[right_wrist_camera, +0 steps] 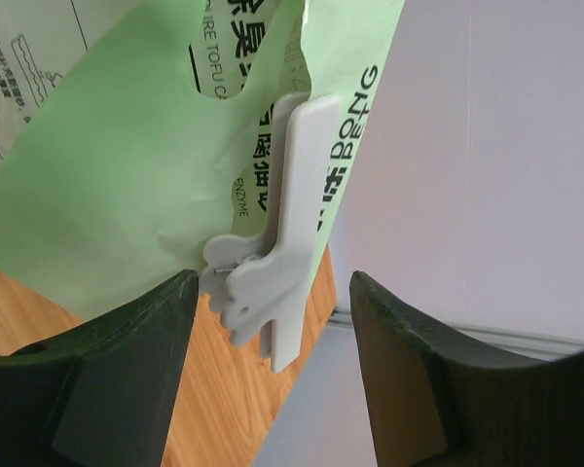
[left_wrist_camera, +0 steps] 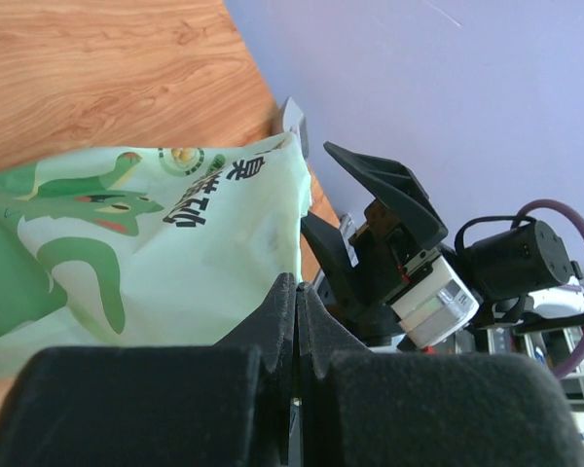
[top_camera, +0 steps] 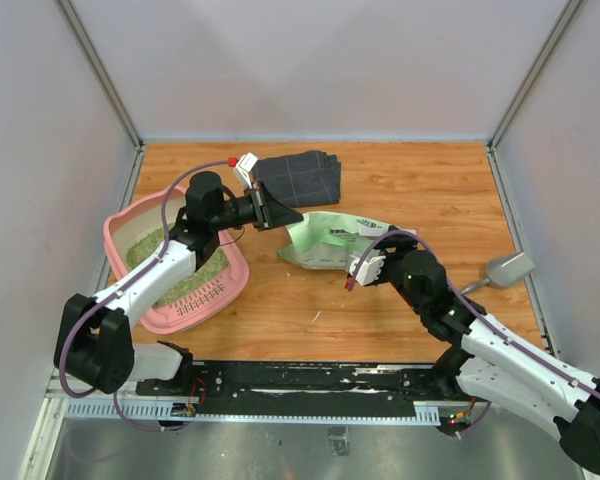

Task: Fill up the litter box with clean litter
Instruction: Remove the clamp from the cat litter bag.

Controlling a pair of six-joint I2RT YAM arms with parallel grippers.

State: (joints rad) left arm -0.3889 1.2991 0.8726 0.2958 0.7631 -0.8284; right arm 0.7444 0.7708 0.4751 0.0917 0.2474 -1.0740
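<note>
The pink litter box sits at the left with greenish-tan clean litter in it. My left arm reaches over it. The left gripper is shut, its tips at the edge of the green-and-white printed bag, and that edge is pinched between the jaws. The bag lies on the table to the right of the box. My right gripper is open. Its fingers straddle a white clip clamped on the bag's edge, and the clip stands close to the left finger.
A dark grey folded cloth lies at the back, just behind the left gripper. A grey metal scoop rests near the right wall. Grey walls enclose the wooden table on three sides.
</note>
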